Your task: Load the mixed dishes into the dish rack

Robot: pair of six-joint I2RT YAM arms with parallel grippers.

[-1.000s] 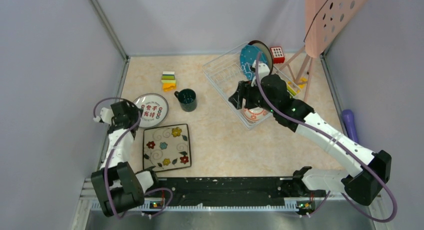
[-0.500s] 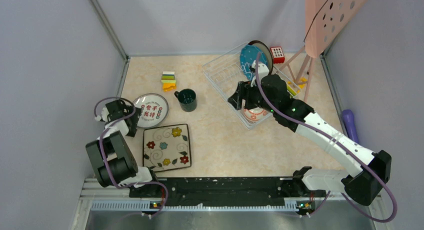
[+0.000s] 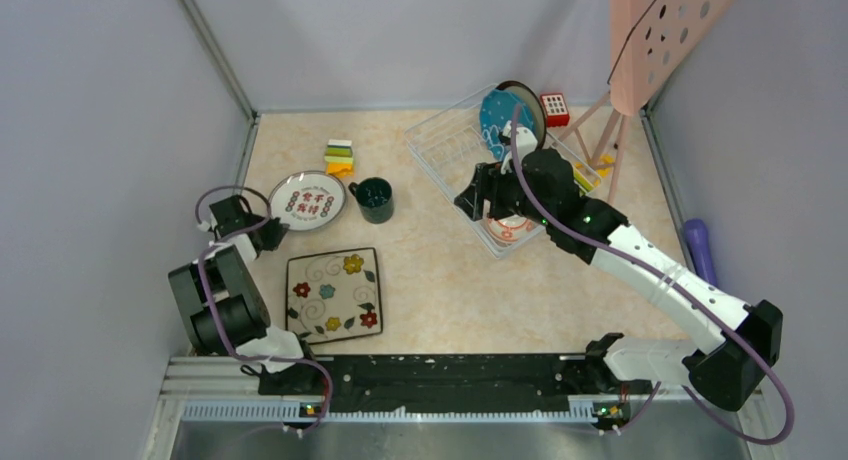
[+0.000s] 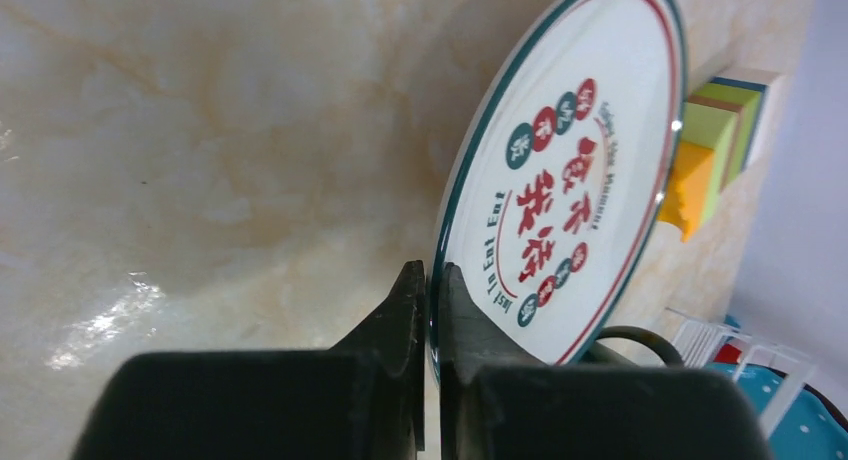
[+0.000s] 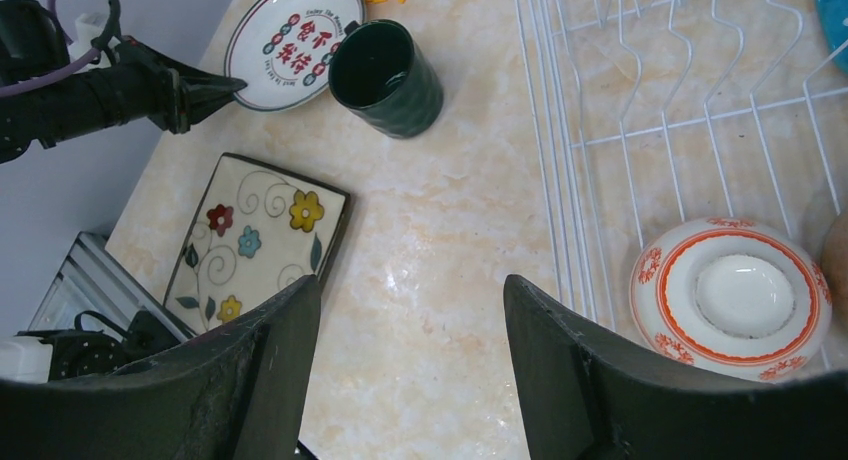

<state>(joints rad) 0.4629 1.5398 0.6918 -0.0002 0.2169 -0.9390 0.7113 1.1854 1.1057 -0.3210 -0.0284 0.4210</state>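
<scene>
**Change over half a second**

Left gripper (image 4: 428, 272) pinches the rim of the white red-marked plate (image 4: 560, 180), which has moved back, beside the teal mug (image 3: 375, 198). Right gripper (image 5: 410, 280), fingers spread, hovers unchanged over the dish rack (image 3: 440, 145).

mug (image 3: 376, 198) just R of round plate (image 3: 307, 200), sq plate (image 3: 333, 293) in front, bowl (image 5: 735, 297) in rack (image 3: 440, 145)

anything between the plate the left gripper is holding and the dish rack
Yes: the teal mug stands beside the white red-marked plate, on the line to the dish rack. The left gripper pinches the plate's rim; lifting over the mug should clear it.
</scene>
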